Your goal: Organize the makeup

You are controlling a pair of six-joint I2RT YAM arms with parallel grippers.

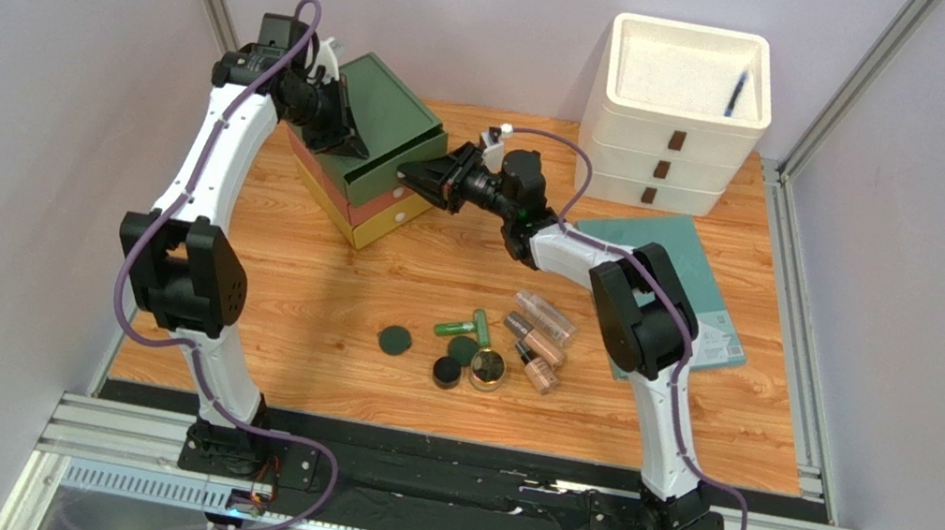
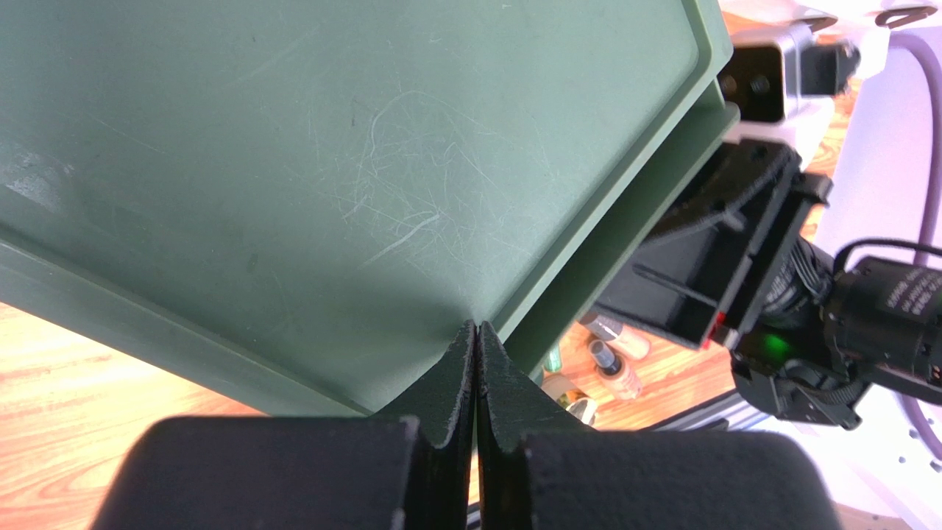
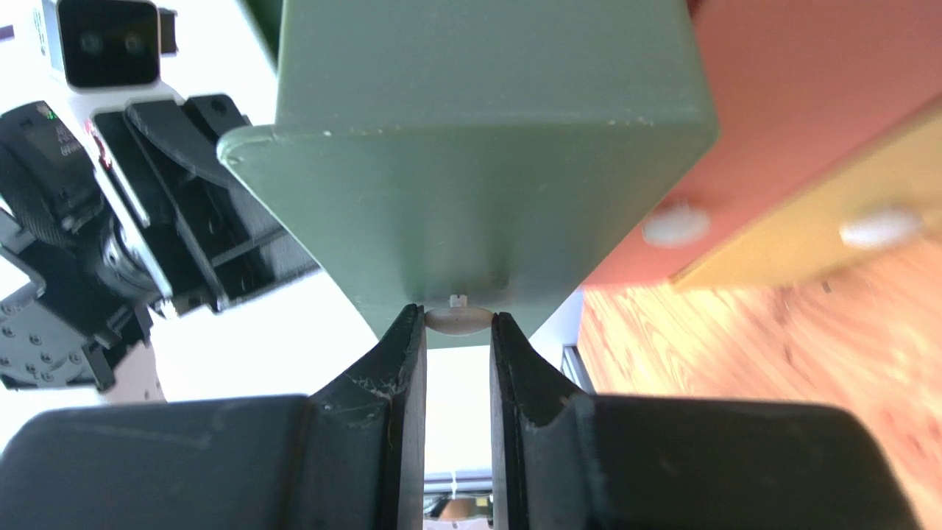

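The makeup lies loose on the table in front of the arms: a bright green T-shaped tool, a dark green round compact [image 1: 394,340], a black jar [image 1: 447,372], a gold-rimmed jar [image 1: 489,372] and clear bottles [image 1: 542,320] with beige-pink contents. My right gripper [image 3: 459,320] is shut on the small white knob [image 3: 458,319] of the green top drawer [image 3: 475,133] of a coloured drawer box [image 1: 368,149]. My left gripper [image 2: 475,331] is shut and empty, its tips resting against the green tray surface [image 2: 332,166] on top of that box. Two bottles [image 2: 615,364] show past the tray's edge.
Under the green drawer sit a red drawer [image 3: 796,122] and a yellow drawer [image 3: 818,243], each with a white knob. A white stacked drawer unit [image 1: 680,99] at the back right holds a blue pen [image 1: 736,94]. A teal flat book [image 1: 706,309] lies beneath the right arm.
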